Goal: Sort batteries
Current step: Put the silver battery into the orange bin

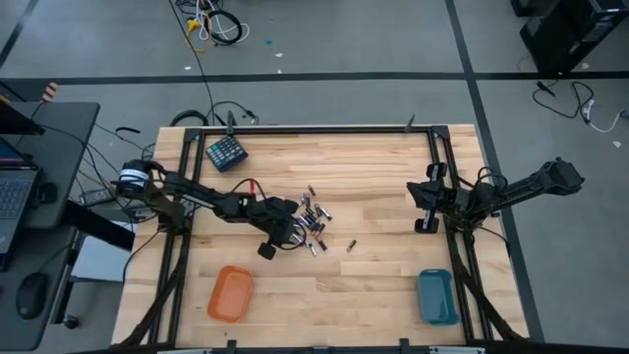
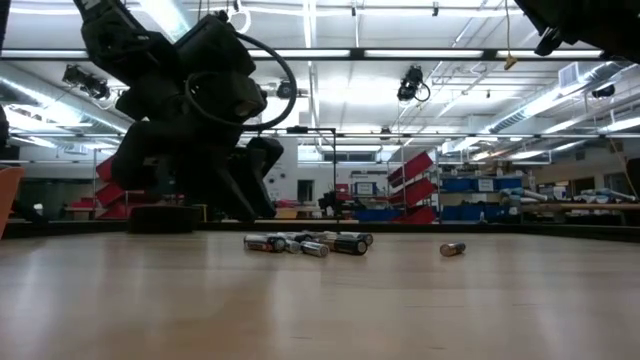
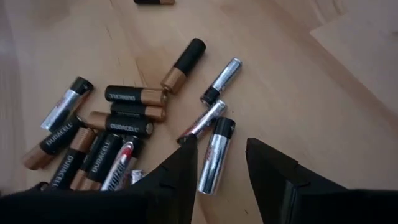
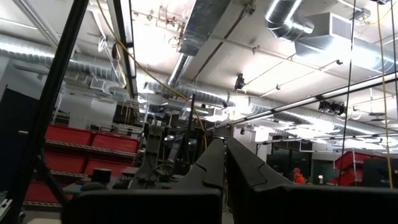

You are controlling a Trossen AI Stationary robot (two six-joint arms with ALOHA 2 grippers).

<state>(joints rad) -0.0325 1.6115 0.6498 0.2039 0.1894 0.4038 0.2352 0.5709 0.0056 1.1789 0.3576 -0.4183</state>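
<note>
Copper-and-black and silvery cylindrical batteries (image 3: 134, 112), about fifteen clustered mid-worktop plus one stray (image 1: 350, 245), lie under the released left gripper (image 3: 221, 152) straddling one silvery cell (image 3: 214, 155); the right gripper (image 4: 224, 163) waits clenched at the right edge.

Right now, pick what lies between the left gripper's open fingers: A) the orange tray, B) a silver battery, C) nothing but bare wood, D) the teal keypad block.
B: the left wrist view shows the left gripper open over the pile, with a silver battery lying on the table between its fingers.
</note>
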